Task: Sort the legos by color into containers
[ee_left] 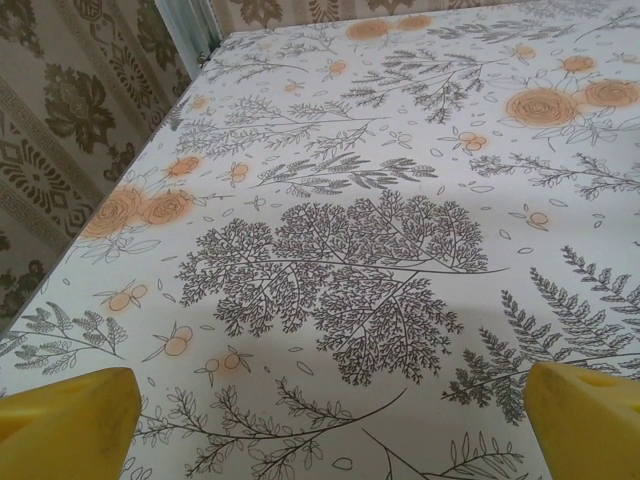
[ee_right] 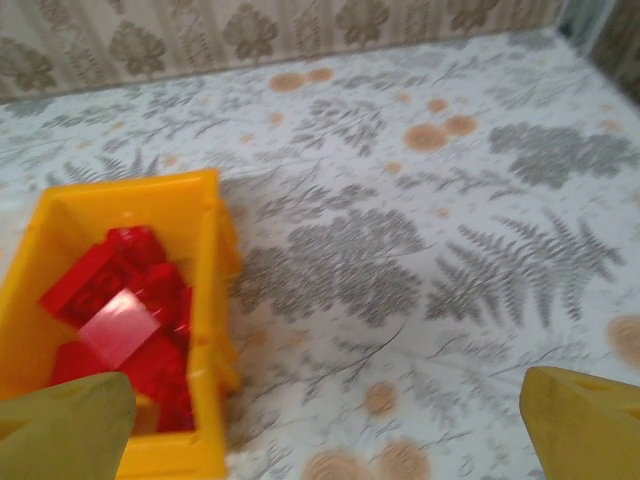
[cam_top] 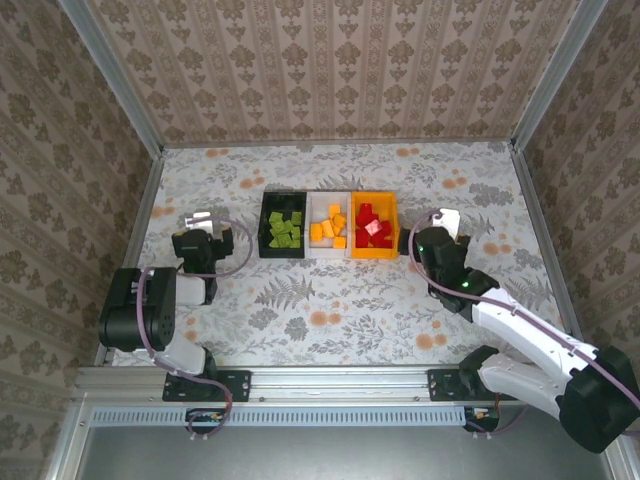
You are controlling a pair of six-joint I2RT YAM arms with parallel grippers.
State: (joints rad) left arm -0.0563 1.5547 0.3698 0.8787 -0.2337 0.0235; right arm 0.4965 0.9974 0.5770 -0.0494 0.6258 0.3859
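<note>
Three containers stand side by side mid-table. The black bin holds lime green legos. The white bin holds orange legos. The orange bin holds red legos. My left gripper rests left of the black bin, open, with bare tablecloth between its yellow fingertips. My right gripper sits just right of the orange bin, open and empty. In the right wrist view the orange bin with red legos lies at the left.
A floral tablecloth covers the table. Patterned walls with metal corner posts enclose it at the left, back and right. The metal rail with both arm bases runs along the near edge.
</note>
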